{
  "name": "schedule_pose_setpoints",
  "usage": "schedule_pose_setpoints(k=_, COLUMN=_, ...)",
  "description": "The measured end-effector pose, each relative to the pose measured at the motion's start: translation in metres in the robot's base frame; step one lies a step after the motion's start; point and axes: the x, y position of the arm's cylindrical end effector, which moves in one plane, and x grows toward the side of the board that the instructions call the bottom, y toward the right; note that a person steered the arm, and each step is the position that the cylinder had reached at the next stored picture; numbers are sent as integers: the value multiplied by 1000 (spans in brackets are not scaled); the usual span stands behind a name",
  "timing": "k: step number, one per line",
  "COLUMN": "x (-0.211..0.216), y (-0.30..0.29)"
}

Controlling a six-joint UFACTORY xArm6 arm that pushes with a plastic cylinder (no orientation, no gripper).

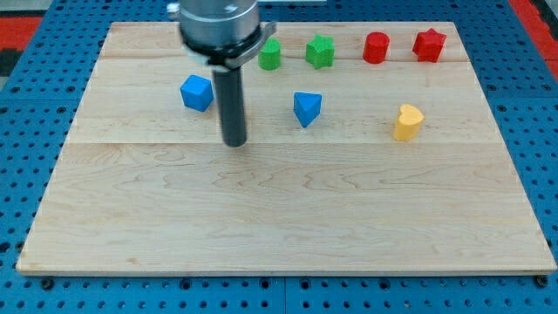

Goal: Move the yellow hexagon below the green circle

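Single view, wooden board (279, 218) on a blue perforated table (26, 87).

Jaws: none on this arm. It ends in a plain dark rod that grips nothing. My tip (234, 142) rests on the board, left of centre, touching no block.

Positions taken from my tip:
- Blue cube (197, 92): toward the view's top and a little left, near the rod but apart from it.
- Blue triangle (307, 108): to the view's right and slightly up, apart from the rod.
- Green circle (270, 55): up and a little right, in the top row; the arm's grey housing (220, 26) is just to its left.
- Green star (320, 51): further right along the same row, just beside the green circle but not touching.
- Red circle (376, 47) and red star (429, 44): far right along that row, near each other, with a gap between.
- Yellow block (408, 122): well off to the view's right, slightly above my tip's level, standing alone below the two red blocks.

Task block: that is the only yellow block in view (its top looks lobed, more heart than hexagon; I cannot tell for sure). It lies well to the right of the green circle and lower, not beneath it. The rod hides a strip of board directly above my tip, and I cannot tell what lies there.
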Motion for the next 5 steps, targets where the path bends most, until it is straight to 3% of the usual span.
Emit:
schedule_pose_setpoints(k=1, x=-16, y=-28)
schedule_pose_setpoints(k=2, x=-33, y=-16)
schedule_pose_setpoints(k=4, x=-57, y=65)
schedule_pose_setpoints(k=5, x=-65, y=76)
